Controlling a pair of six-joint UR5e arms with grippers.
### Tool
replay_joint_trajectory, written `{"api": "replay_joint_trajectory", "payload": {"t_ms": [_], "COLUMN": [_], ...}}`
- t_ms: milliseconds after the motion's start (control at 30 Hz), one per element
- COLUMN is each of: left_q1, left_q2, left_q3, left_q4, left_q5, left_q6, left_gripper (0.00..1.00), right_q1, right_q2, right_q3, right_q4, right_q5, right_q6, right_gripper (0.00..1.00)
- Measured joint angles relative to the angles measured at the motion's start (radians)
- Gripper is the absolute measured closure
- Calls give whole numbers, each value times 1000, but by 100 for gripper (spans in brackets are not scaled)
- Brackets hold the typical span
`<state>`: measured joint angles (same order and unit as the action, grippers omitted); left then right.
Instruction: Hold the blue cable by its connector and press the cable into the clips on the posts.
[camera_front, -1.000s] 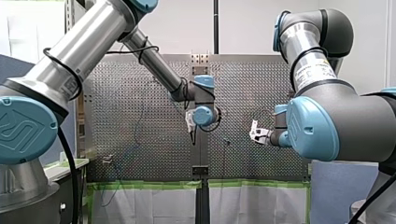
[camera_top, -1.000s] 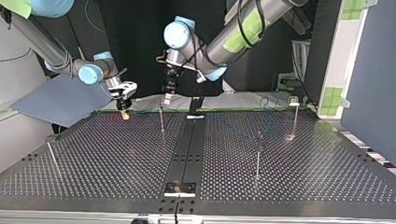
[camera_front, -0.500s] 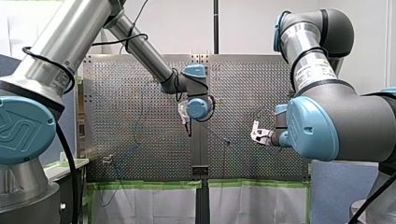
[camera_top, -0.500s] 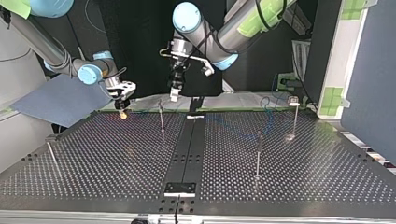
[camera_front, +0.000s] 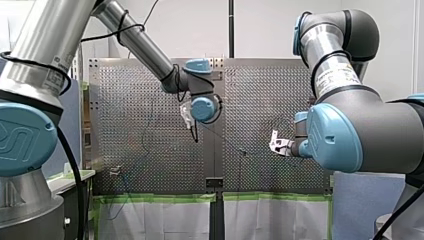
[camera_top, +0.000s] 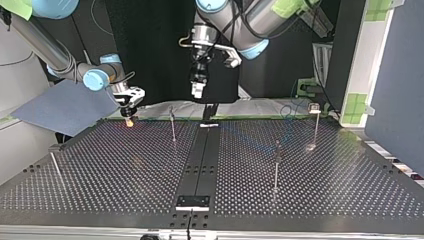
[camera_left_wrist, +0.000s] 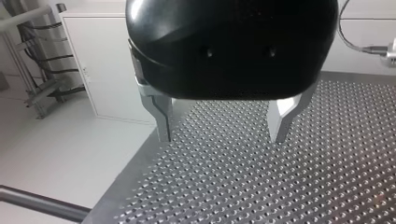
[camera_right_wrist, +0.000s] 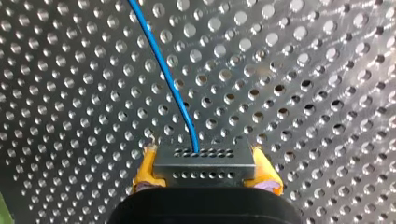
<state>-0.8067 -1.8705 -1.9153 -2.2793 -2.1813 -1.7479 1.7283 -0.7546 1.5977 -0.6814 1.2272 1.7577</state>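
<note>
Cable (camera_right_wrist: 170, 84): thin, blue, curving away from connector (camera_right_wrist: 204, 164). Connector: dark perforated block, clamped between yellow pads (camera_right_wrist: 145, 170). Posts (camera_top: 276, 167): slim, upright.

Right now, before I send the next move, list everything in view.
perforated table: one, metal, under both arms.
centre strip: one, black, along the table's middle.
posts: four, thin metal, upright, spread over the table.
blue cable: one, blue, runs from the connector across the table.
connector: one, dark grey, gripped at the cable's end.
blue sheet: one, grey-blue, beside the table at the top view's left.
my left hand: one, black, open and empty above the table.
my right hand: one, yellow pads, shut on the connector.
</note>
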Motion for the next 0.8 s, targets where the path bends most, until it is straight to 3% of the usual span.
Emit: {"api": "replay_joint_trajectory", "payload": {"t_ms": [300, 467, 633, 800], "left_q1": [-32, -51, -66, -77], "left_q2": [90, 134, 181, 222], "left_q3": [-90, -135, -181, -222], "left_q4": [-27, -28, -2, 2], "left_q5": [-43, -61, -68, -81], "left_q6": [-59, -102, -137, -137], "left_gripper": [0, 0, 0, 0], "right_q1": [-3, -3, -8, -3], "right_q2": [-1, -2, -33, -78], "right_q3": [1, 3, 23, 33], "right_q4": [42, 52, 65, 85], "right_q5": [74, 100, 143, 181], "right_q6": [-43, -53, -85, -119], "right_gripper": [100, 100, 100, 100]}}
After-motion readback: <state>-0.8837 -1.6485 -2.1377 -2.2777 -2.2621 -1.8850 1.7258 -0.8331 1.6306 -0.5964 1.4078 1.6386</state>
